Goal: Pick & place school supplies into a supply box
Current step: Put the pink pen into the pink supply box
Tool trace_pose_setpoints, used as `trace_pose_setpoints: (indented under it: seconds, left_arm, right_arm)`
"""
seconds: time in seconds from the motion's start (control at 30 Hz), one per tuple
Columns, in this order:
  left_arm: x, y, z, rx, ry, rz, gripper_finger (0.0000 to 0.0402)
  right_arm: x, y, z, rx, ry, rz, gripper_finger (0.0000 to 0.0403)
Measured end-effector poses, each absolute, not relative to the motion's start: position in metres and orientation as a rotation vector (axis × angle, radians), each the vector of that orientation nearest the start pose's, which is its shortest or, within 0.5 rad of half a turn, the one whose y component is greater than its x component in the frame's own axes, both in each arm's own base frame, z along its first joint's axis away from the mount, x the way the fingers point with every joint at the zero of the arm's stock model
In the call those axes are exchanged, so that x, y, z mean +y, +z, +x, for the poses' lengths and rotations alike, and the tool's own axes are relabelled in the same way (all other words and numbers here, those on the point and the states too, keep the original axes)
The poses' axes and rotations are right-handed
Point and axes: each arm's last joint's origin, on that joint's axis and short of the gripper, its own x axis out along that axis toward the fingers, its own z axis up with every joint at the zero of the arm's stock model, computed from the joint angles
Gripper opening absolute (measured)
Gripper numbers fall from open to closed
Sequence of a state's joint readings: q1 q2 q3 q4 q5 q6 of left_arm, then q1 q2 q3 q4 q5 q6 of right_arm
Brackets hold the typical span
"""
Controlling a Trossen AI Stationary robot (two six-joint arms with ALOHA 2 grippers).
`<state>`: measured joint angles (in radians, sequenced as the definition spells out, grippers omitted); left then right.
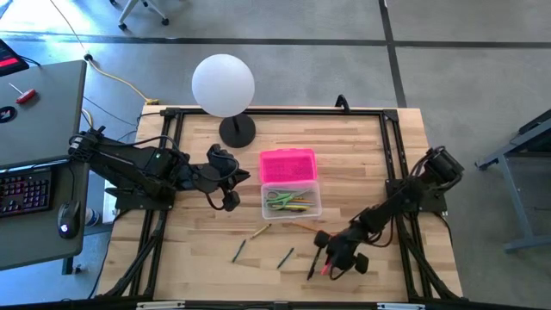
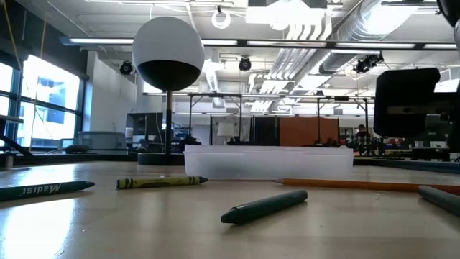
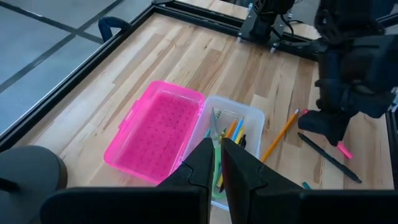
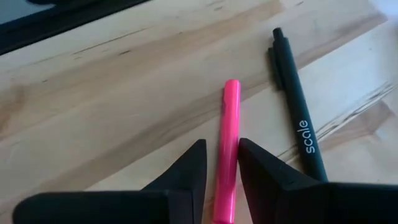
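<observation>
The black pen (image 4: 297,112) reads "scale"; a green crayon (image 2: 44,189) reads "Madisi".

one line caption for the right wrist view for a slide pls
Right gripper closing around a pink pen on the wooden table, beside a black pen.

White globe lamp (image 1: 223,84) on wooden table (image 1: 198,241); grey desk (image 1: 43,103) with keyboard (image 1: 24,191), mouse (image 1: 65,217).

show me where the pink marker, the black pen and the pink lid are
pink marker (image 4: 229,143): right wrist view, middle of its barrel, between the right gripper's fingers.
black pen (image 4: 300,112): right wrist view, mid-barrel, above the printed word.
pink lid (image 1: 287,165): high view, centre of its textured surface.
</observation>
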<state>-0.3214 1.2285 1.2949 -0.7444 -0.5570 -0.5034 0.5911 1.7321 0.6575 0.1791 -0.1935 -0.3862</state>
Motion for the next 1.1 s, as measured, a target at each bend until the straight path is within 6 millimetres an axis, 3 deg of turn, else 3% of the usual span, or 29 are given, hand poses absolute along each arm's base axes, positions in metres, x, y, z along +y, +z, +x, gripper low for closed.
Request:
trace_pose_setpoints:
  seconds: [0.4,0.87,1.1]
  left_arm:
    - [-0.062,0.370,0.236,0.538,0.375,-0.195,0.0062]
    - [-0.062,0.370,0.236,0.539,0.376,-0.195,0.0062]
    - [-0.062,0.370,0.236,0.539,0.376,-0.195,0.0062]
  right_arm:
    - [0.140,0.071,0.201,0.568,0.840,-0.486,0.0071]
    - [0.143,0.049,0.206,0.532,0.828,-0.428,0.0068]
    - [0.145,0.054,0.209,0.484,0.799,-0.352,0.0012]
